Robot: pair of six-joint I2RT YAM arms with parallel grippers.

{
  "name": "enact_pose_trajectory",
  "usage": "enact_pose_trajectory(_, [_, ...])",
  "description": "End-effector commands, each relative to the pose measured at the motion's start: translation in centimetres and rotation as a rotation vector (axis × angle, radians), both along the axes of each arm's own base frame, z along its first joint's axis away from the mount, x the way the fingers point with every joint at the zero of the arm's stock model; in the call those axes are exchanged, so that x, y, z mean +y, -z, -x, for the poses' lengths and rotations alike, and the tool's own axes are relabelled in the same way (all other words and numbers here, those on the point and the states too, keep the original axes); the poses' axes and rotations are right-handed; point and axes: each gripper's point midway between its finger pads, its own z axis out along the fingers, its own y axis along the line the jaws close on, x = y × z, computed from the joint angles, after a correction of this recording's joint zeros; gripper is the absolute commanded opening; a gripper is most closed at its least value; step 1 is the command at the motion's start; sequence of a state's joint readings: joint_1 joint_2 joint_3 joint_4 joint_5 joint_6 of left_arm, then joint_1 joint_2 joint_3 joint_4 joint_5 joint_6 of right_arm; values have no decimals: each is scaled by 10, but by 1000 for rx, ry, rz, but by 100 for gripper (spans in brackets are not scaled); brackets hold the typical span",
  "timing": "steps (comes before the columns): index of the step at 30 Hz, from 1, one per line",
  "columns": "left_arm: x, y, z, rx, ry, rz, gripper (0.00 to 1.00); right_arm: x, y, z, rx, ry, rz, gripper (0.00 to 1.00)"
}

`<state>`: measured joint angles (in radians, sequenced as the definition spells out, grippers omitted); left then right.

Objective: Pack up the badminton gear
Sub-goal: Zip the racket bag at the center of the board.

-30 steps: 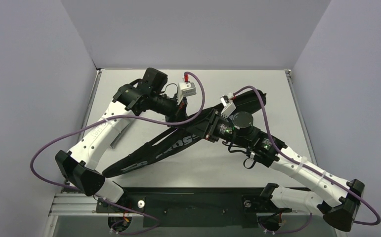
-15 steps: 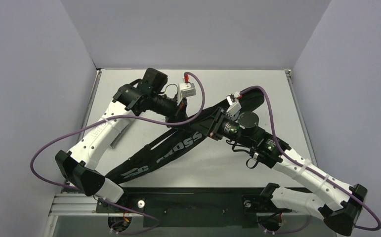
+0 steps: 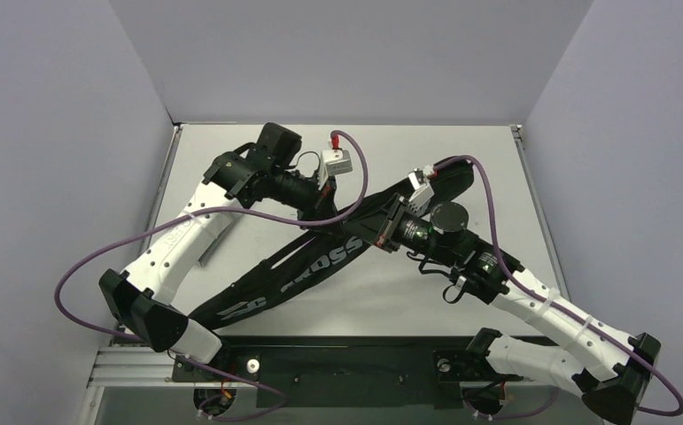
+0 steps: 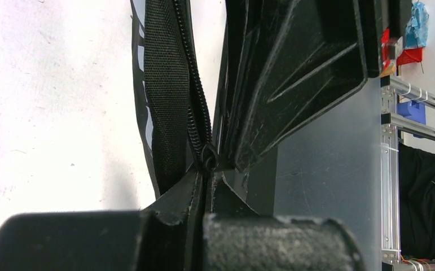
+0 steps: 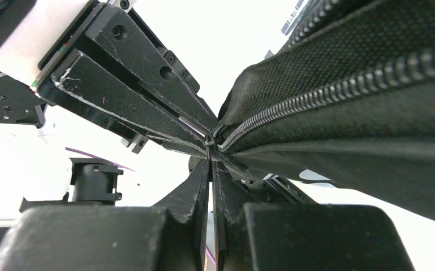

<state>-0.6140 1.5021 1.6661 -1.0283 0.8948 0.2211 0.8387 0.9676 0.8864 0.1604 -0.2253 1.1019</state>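
The bag point(image 3: 311, 266) lies slantwise on the tabletop point(image 3: 382, 297), its long axis running lower left to upper right. Both arms meet mid-length. The left gripper point(image 4: 208, 169) is clenched on the bag beside the zipper point(image 4: 195, 107). The right gripper point(image 5: 211, 155) seems to be pinching the zipper pull point(image 5: 209, 144), so any pull will likely run along that slant.

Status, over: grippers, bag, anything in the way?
Left gripper shut on bag at zipper. Right gripper shut on same spot. Bag diagonal on table. No obstruction seen.
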Motion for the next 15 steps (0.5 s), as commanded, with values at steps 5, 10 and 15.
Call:
enact_pose_trajectory(5, [0,-29,19,-100,79,103,0,-40,-16,-13,-27,152,-47,0])
enact_pose_trajectory(10, [3,-24,17,-123,68,83,0,-66,-16,-18,-18,243,-38,0])
enact_pose_trajectory(15, [5,-23,19,-148,75,74,0,-78,-21,-24,-7,293,-52,0])
